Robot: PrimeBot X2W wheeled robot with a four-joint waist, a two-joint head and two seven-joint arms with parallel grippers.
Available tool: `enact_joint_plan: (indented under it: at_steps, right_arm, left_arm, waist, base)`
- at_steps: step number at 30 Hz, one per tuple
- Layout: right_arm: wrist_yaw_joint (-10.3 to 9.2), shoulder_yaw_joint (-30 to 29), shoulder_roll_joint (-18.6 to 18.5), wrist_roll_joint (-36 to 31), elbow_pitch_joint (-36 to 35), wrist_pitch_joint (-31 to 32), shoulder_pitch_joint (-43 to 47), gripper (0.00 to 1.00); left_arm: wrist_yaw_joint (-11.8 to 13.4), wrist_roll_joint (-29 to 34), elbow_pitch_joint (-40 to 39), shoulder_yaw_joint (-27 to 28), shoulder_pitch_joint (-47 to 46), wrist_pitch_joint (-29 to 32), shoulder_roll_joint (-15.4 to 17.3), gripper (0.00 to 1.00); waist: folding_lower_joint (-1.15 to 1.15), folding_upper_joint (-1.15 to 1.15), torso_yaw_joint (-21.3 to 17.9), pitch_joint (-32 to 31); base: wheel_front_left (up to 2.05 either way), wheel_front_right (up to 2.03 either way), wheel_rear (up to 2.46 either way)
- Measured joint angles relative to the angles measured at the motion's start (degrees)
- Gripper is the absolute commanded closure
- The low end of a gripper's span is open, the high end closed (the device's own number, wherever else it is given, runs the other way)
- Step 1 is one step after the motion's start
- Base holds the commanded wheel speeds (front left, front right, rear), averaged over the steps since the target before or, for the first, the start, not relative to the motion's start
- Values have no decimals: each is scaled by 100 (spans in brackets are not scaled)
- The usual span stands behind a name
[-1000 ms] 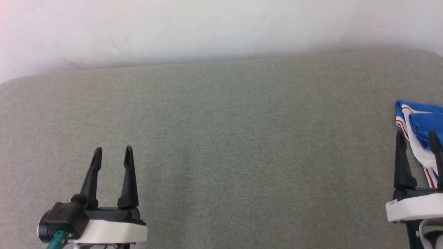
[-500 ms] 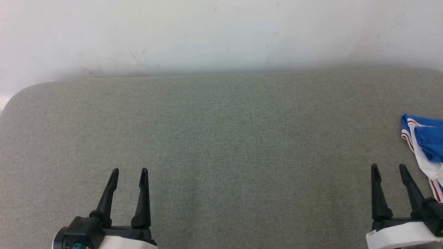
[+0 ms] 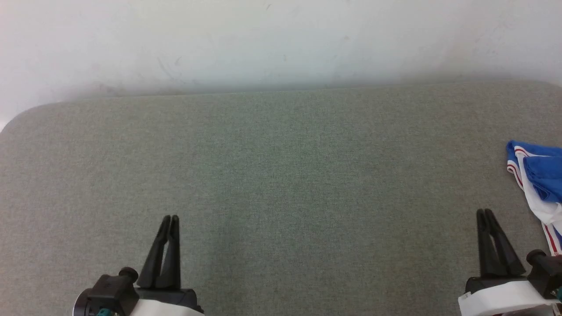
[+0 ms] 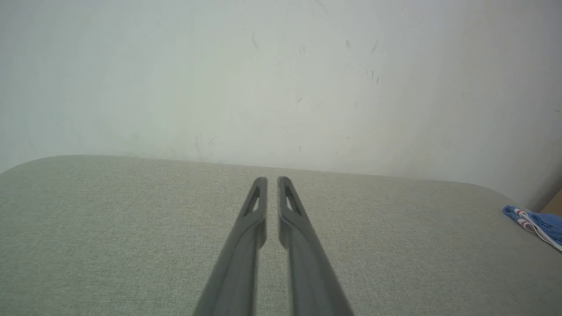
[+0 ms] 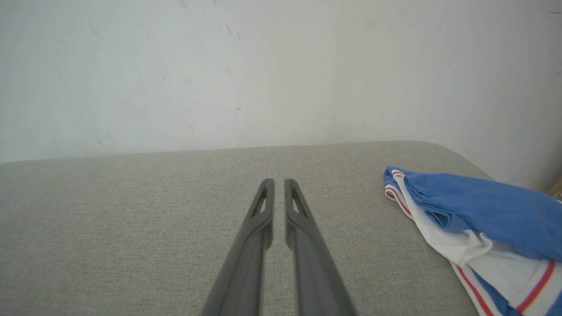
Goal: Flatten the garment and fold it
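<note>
One garment [image 3: 539,175], blue with white and red-striped trim, is seen bunched at the right edge of the grey fabric-covered table [image 3: 281,166]. Two grippers are counted near the front edge, the left gripper [image 3: 171,218] and the right gripper [image 3: 484,212]. Each has two fingers held together with nothing between them.

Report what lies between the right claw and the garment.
Nothing but bare grey-green cloth surface separates the right claw from the garment, seen in the head view.

Left hand [image 3: 171,218] and right hand [image 3: 484,212] — black slotted fingers [image 4: 246,245], white wrists [image 3: 500,299].
</note>
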Motion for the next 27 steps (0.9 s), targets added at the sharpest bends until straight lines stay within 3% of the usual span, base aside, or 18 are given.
enact_joint_plan:
  at_steps: [27]
  right_arm:
    - [0, 136, 0, -97, -44, 266, -33, 100]
  left_arm:
    - [25, 163, 79, 18, -73, 282, 0, 100]
  waist:
    - [0, 1, -7, -108]
  base:
    - [0, 0, 0]
